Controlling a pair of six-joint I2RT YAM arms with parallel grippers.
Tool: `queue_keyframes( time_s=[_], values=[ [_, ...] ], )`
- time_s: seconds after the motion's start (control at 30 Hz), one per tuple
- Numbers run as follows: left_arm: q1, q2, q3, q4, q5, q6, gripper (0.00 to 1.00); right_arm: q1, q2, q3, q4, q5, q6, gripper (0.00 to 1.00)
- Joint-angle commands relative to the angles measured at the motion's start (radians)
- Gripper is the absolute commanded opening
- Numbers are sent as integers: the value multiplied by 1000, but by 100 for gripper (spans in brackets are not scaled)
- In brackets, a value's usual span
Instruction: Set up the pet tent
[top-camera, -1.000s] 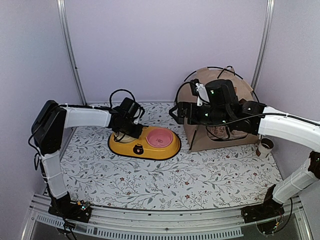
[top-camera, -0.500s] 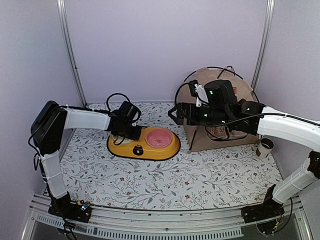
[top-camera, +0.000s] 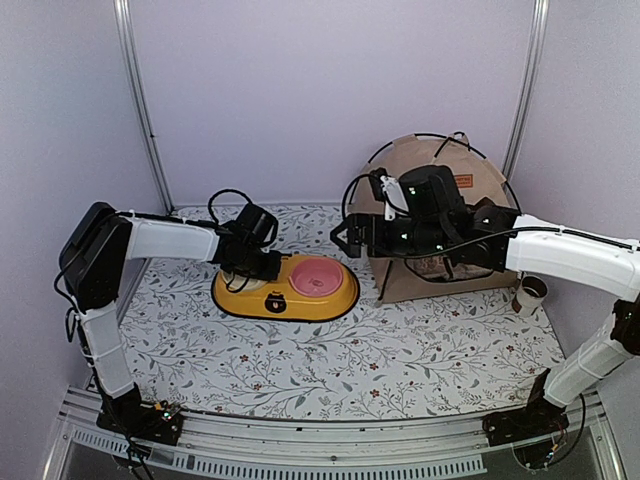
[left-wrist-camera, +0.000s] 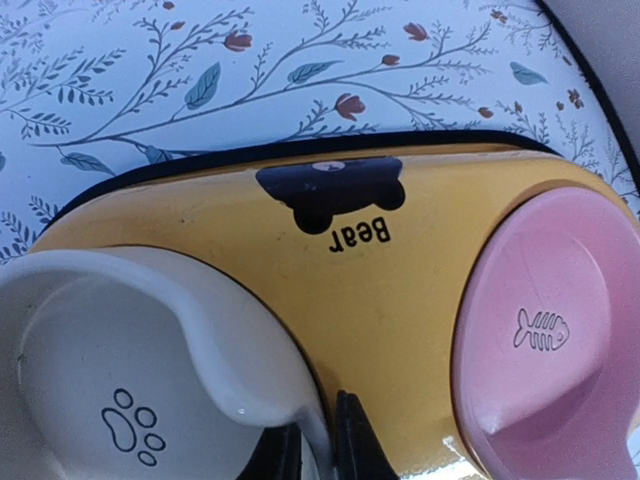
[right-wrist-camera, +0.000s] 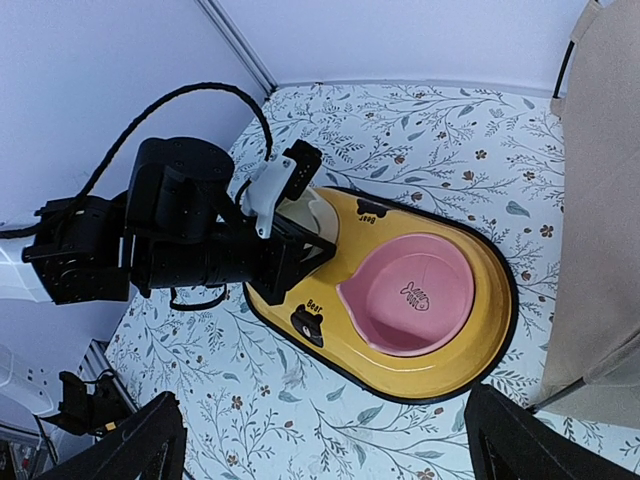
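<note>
The pet tent (top-camera: 485, 185) stands at the back right, beige fabric with thin black poles arching over it; its side fills the right edge of the right wrist view (right-wrist-camera: 600, 200). My right gripper (top-camera: 345, 235) hangs open in the air just left of the tent, with nothing between its fingers (right-wrist-camera: 130, 450). My left gripper (top-camera: 255, 268) is shut on the rim of a white paw-print bowl (left-wrist-camera: 120, 370) that sits in a yellow feeder (top-camera: 300, 300).
The yellow feeder (right-wrist-camera: 480, 340) also holds a pink fish-print bowl (right-wrist-camera: 410, 295) and lies left of the tent on the floral cloth. A small white cup (top-camera: 530, 293) stands by the tent's right front corner. Walls close in on three sides.
The left gripper has hardly moved, and neither has the feeder. The right arm has swung a little to the left, away from the tent front.
</note>
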Motion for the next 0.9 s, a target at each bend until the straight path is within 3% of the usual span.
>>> queue_keyframes(
  time_s=[0.0,0.47,0.63,0.87],
  values=[
    [-3,-20,-24,-79,-36,-54,1,10,11,12,-1,-12,9,99],
    [-8,-72,-92,-67,-36,-78,4,26,29,14,1,-16,12,99],
    [-9,-75,-81,-55,-38,-53,20,31,32,16,-1,-15,13,99],
    [-8,-77,44,-87,-45,13,57,30,28,18,-14,-1,13,99]
  ],
)
